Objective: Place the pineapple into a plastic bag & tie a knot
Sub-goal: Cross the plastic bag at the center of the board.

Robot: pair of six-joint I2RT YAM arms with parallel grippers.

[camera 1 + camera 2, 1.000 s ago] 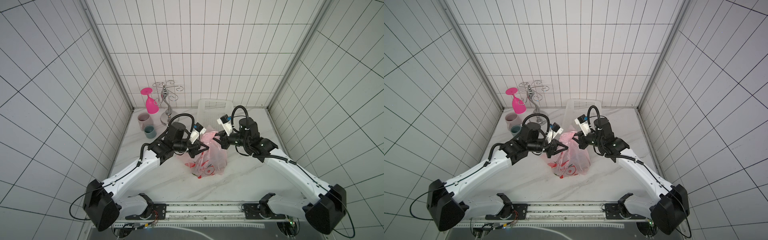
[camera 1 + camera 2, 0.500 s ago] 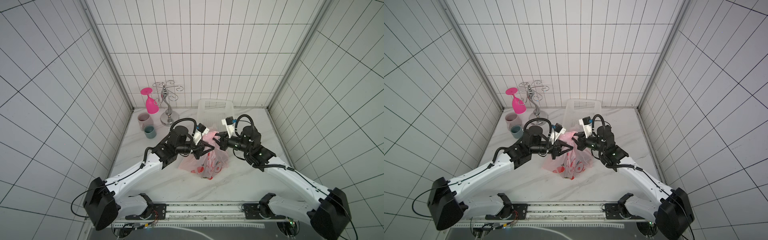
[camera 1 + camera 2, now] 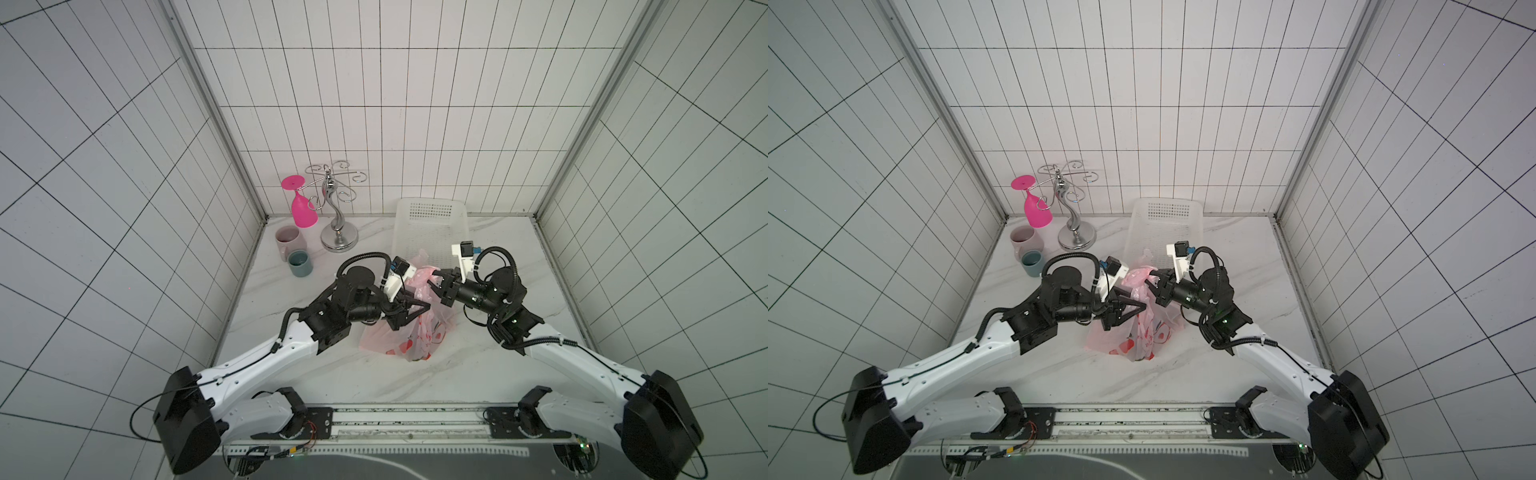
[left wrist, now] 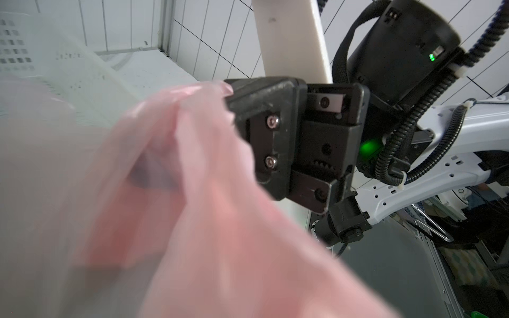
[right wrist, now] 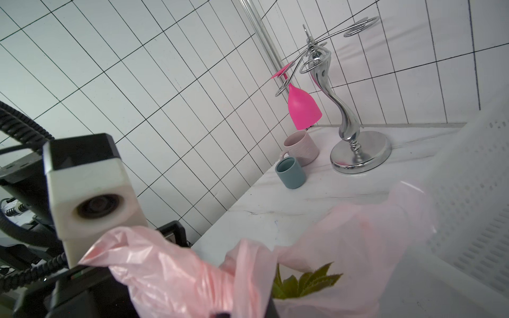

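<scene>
The bag (image 3: 415, 338) lies just beside the basket (image 3: 430, 224). Expect thin, limp, slippery film; grip it at the bunched top. The right claw (image 3: 435, 281) is clamped on the bag; the left claw (image 3: 419, 309) is partly open and opening.

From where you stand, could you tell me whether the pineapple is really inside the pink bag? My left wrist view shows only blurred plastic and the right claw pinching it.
Observer: Yes. In the right wrist view, green pineapple leaves poke up inside the plastic bag.
Operator: Thank you. Is the bag hanging or resting?
Observer: In both top views its bottom seems to rest on the table, just in front of the white basket.
Operator: Is anything else standing close to it?
Observer: Nothing close. A pink mug and a blue-grey mug stand beside a chrome glass rack, well apart from the bag, on the left arm's side.
</scene>
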